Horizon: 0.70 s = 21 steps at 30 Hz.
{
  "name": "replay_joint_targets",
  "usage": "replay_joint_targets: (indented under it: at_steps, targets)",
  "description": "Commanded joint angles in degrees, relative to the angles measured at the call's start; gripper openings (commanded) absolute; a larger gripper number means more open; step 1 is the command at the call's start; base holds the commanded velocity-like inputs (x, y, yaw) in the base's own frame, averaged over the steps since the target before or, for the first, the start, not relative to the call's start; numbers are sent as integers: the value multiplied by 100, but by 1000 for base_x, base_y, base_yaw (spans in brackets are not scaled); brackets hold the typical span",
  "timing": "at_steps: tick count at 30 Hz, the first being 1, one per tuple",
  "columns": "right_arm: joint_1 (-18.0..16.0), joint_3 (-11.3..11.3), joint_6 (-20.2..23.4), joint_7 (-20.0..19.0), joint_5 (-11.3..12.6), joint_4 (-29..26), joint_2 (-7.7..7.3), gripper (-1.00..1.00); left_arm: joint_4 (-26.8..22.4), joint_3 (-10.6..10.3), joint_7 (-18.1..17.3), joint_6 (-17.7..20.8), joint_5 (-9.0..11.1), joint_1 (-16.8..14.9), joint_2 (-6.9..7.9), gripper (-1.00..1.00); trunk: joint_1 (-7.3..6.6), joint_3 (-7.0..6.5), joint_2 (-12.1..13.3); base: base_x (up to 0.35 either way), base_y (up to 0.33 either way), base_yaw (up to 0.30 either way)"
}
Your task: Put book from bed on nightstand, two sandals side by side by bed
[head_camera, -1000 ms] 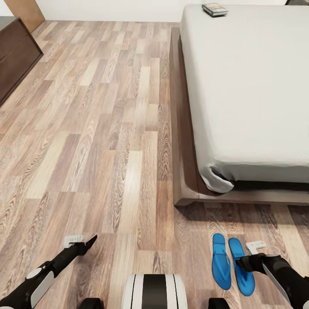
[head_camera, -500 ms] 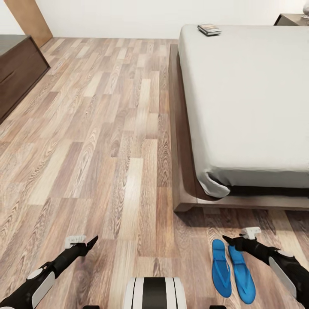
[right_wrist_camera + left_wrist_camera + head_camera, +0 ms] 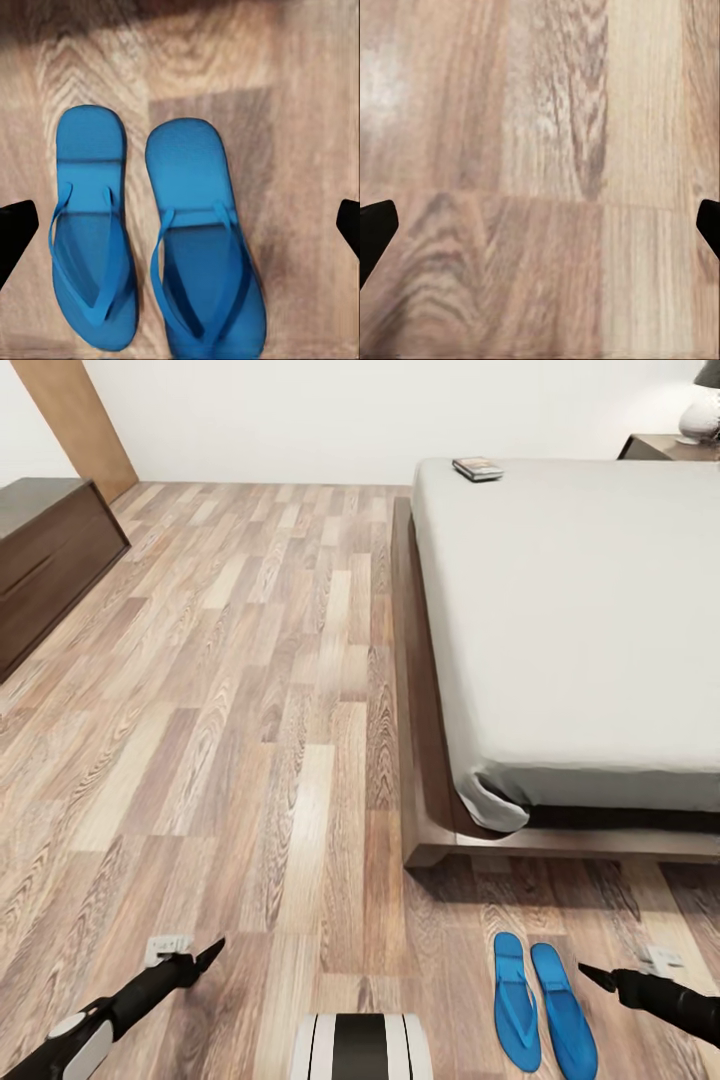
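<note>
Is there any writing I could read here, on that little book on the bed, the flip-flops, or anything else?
Book on the bed: its cover is too small and blurred to read.
Blue sandals: no lettering or brand mark shows on them.
Nothing else in these pictures bears readable text.

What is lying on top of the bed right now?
On the bed, only the book is visible, lying flat near the far left corner of the mattress. The rest of the visible mattress is bare. The bed's right part runs out of the picture, so it cannot be checked.
</note>
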<state>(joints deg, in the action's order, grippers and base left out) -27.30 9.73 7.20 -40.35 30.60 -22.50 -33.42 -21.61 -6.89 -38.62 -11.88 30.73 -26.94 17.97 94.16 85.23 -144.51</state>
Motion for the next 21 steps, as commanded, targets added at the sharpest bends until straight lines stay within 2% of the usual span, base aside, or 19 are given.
replay_joint_targets:
  at_steps: [1, 6, 8, 14, 21]
  targets:
    - [-2, 20, 48, -85, 65, 134, -5, 100, 75, -48, -34, -40, 41, -5, 6, 100, -3, -20, 0, 0, 0, 0]
    - [0, 20, 27, -601, 61, 583, -6, 100, 586, -45, -85, -60, 37, -5, 11, 100, -16, -130, 7, 0, 0, 0]
    - [0, 20, -16, -680, 62, 774, -7, 100, 687, -43, -89, -82, 38, -5, 12, 100, -21, -175, 9, 0, 0, 0]
    - [-3, 28, -591, -744, 60, 1046, 27, 100, 801, -37, -36, -179, 43, -5, 13, 100, -37, -308, 17, 0, 0, 0]
    - [-3, 29, -745, -738, 60, 1075, 45, 100, 815, -38, 147, -191, 54, -5, 4, 100, -55, -463, 27, 0, 0, 0]
